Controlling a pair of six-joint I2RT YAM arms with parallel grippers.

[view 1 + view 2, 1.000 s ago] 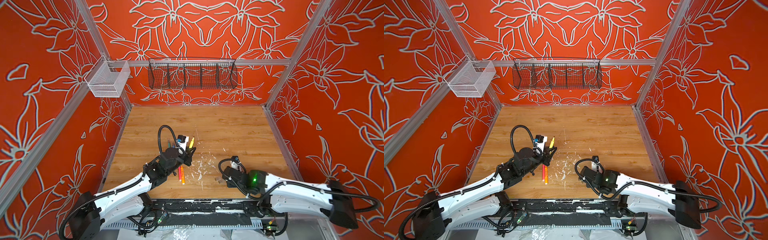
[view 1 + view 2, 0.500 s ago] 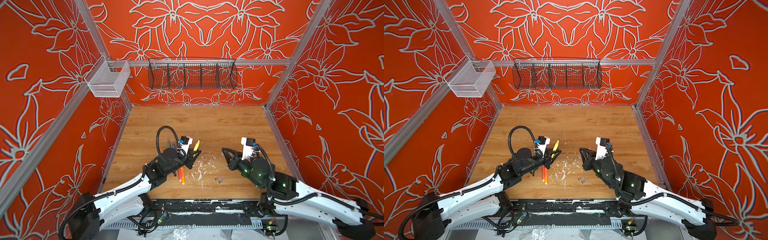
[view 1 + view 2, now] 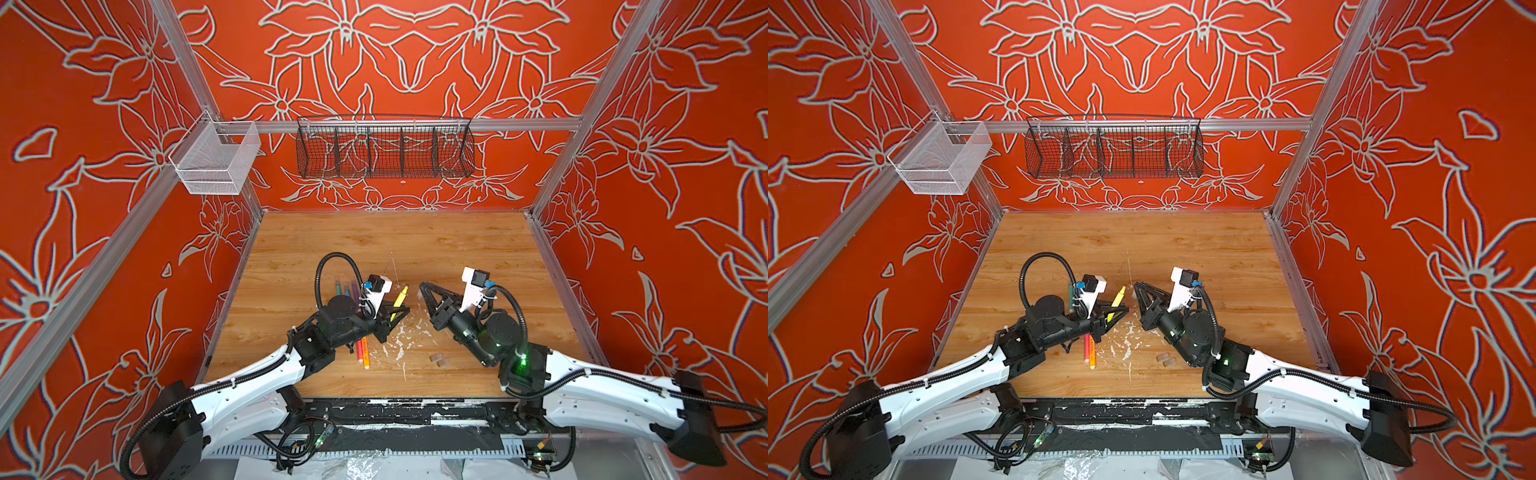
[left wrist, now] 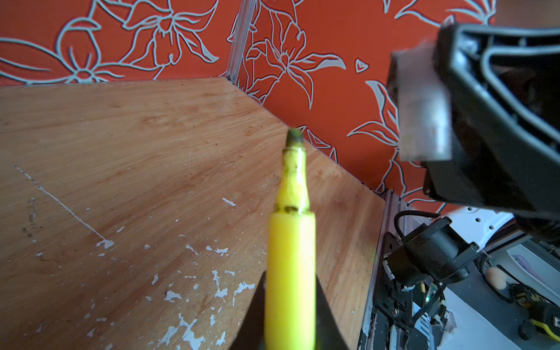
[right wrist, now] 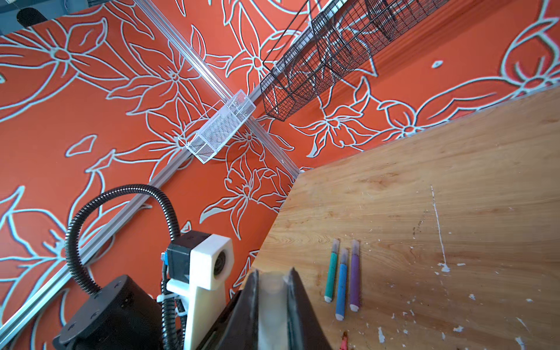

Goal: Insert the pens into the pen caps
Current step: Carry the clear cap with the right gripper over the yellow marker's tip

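Note:
My left gripper [image 3: 395, 312] [image 4: 290, 291] is shut on the yellow pen [image 3: 400, 295] [image 4: 291, 242], whose bare tip points up and away. Opposite it, my right gripper [image 3: 424, 287] [image 5: 272, 274] is shut on a clear pen cap [image 5: 271, 298] [image 4: 421, 106], held close to the pen's tip but apart from it. Green [image 5: 331, 272], blue [image 5: 341, 285] and purple [image 5: 354, 275] pens lie side by side on the table, each with a greyish cap on its far end. Orange [image 3: 365, 353] and pink [image 3: 359, 351] pens lie under the left arm. Two loose pen caps [image 3: 439, 360] [image 3: 1165, 360] rest near the right arm.
White flecks of debris [image 3: 401, 336] are scattered over the wooden table [image 3: 457, 249] between the arms. A black wire basket [image 3: 384, 147] hangs on the back wall and a white mesh basket [image 3: 216, 160] on the left rail.
My right arm has risen from the table by the loose caps and swung up and left, bringing a cap to face the yellow pen. The left gripper edged right with the pen.

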